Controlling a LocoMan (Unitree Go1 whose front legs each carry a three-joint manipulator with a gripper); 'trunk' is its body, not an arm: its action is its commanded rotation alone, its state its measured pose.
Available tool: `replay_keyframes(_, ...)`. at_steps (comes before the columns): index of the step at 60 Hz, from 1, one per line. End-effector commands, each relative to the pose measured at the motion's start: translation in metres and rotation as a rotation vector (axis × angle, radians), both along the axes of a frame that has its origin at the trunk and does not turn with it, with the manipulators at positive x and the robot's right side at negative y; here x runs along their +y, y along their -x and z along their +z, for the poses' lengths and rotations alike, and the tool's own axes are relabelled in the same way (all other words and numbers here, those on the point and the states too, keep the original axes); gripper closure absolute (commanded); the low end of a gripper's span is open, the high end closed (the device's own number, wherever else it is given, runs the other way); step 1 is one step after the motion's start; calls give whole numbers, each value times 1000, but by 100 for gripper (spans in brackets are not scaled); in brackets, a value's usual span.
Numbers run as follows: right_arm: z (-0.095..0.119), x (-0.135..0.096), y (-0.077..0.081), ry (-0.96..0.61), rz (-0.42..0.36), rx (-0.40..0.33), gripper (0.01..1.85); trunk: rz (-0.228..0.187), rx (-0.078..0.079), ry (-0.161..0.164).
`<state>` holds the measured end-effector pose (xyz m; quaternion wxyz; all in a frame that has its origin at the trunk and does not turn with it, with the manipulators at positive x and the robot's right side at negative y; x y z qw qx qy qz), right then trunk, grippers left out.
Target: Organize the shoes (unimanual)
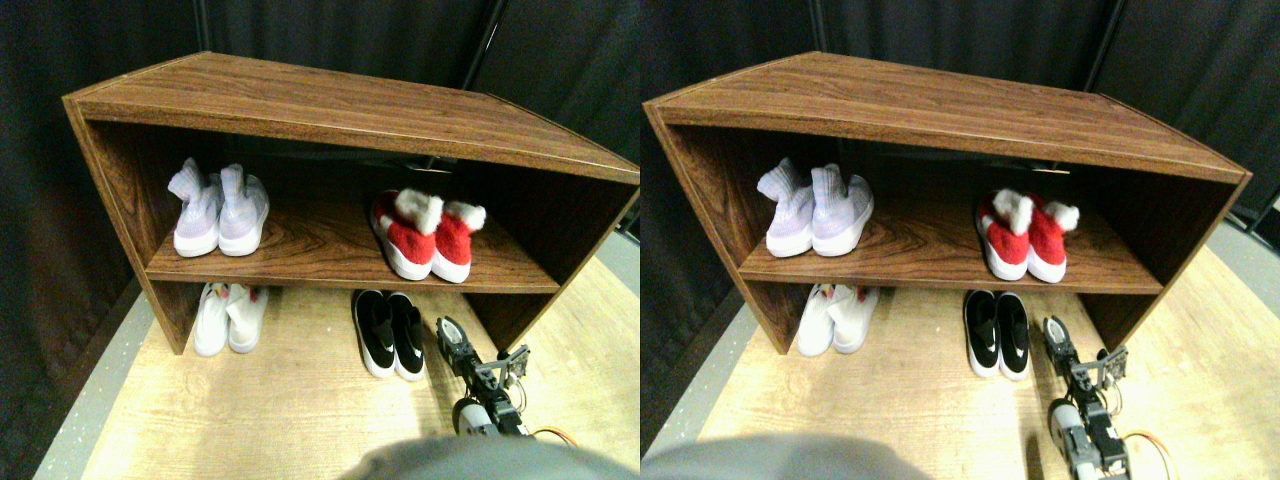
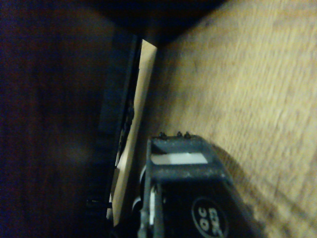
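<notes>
While the gripper (image 1: 447, 330) waits at three o'clock of the black shoes (image 1: 390, 333), I cannot tell its jaw state. They look light and soft; I would pinch the collar.

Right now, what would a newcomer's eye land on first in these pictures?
Probably the red shoes with white fluffy trim, bright on the right of the wooden rack's shelf, with the lavender shoes at its left. On the floor beneath sit white shoes and black shoes, the right gripper just beside the black pair.

wooden shelf unit (image 1: 330, 105) | light wood floor (image 1: 300, 410) | dark curtain (image 1: 560, 50)
</notes>
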<state>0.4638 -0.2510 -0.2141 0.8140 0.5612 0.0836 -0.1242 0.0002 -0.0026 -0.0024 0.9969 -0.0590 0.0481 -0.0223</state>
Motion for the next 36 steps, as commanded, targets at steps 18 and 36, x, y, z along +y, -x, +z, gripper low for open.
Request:
replay_keyframes(18,74,-2,47,87,221,-247,180,-24,-52,-6)
replay_keyframes(36,110,0,93,33,270,-300,180,-42,-98,-8)
